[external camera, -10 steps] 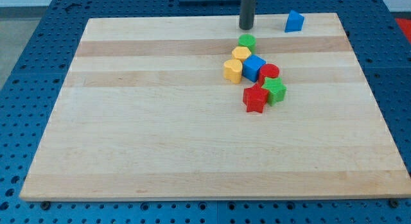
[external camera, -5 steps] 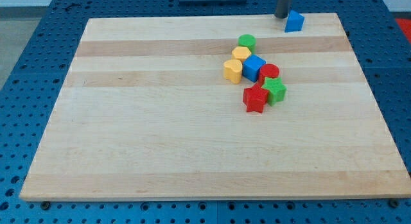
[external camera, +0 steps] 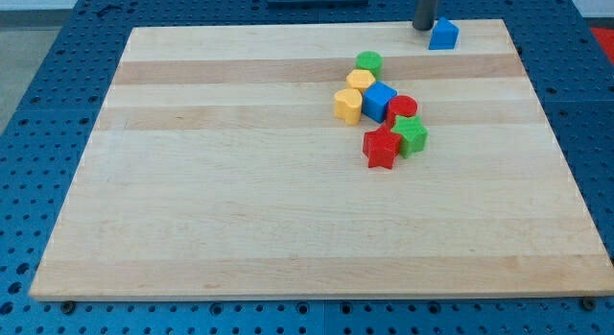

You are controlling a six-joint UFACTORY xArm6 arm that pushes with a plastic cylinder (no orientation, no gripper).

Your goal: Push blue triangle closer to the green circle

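The blue triangle (external camera: 443, 35) sits at the board's top edge, right of centre. My tip (external camera: 423, 27) is just to its left, touching or nearly touching its left side. The green circle (external camera: 368, 61) lies lower and to the left, at the top of a cluster of blocks near the board's middle.
Below the green circle are a yellow hexagon (external camera: 361, 81), a yellow block (external camera: 347, 105), a blue cube (external camera: 380, 101), a red circle (external camera: 402, 108), a green star (external camera: 412, 135) and a red star (external camera: 381, 148). The wooden board (external camera: 240, 201) lies on a blue perforated table.
My tip moved right along the board's top edge, from above the green circle to the blue triangle's left side. The triangle has shifted slightly right.
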